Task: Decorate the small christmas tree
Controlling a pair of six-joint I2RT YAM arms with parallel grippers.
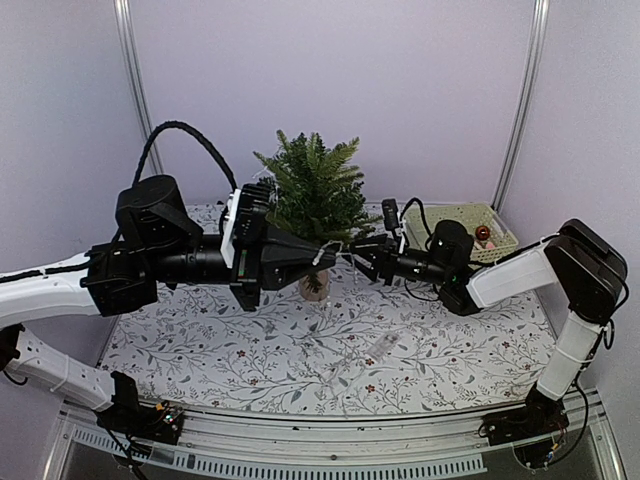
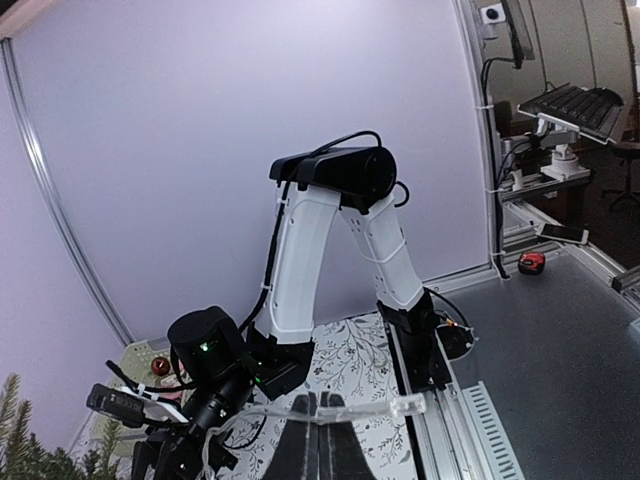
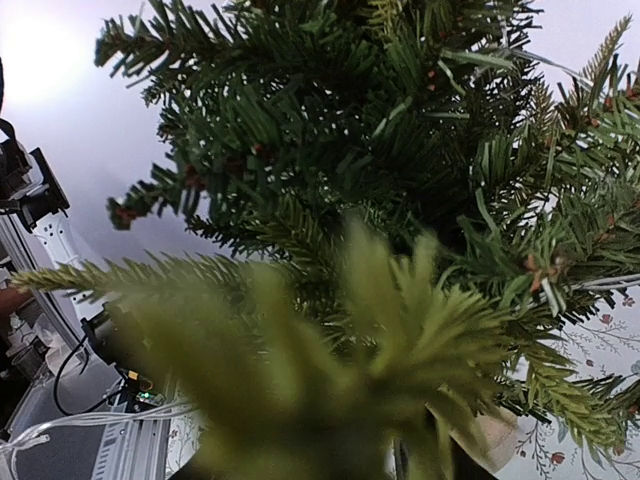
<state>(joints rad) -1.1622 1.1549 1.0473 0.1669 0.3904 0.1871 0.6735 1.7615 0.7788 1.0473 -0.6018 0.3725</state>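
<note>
The small christmas tree [image 1: 315, 190] stands at the back of the table, in the middle, on its little tan base [image 1: 314, 285], and both arms have their tips just in front of its lower branches. The left gripper [image 1: 324, 254] is clenched tight on a thin clear strand [image 2: 330, 408], which looks to me like a string of tiny lights. From its wrist you can see the strand lying straight across the fingertips, one end trailing off toward the other arm. I take it the left arm is holding the strand level so there is a taut stretch to work with. The right gripper [image 1: 355, 255] faces it from the other side, near the strand and pushed close into the needles. Its own camera sees little but green, with a blurred sprig across the front, so I cannot tell whether its fingers are spread or closed on anything. Off to the right, against the back wall, sits a woven basket [image 1: 500, 225] with a red ball [image 1: 483, 233] in it, kept within that arm's reach, I'd guess. The tree itself already has some clear strand around its branches, so the decorating seems under way.
</note>
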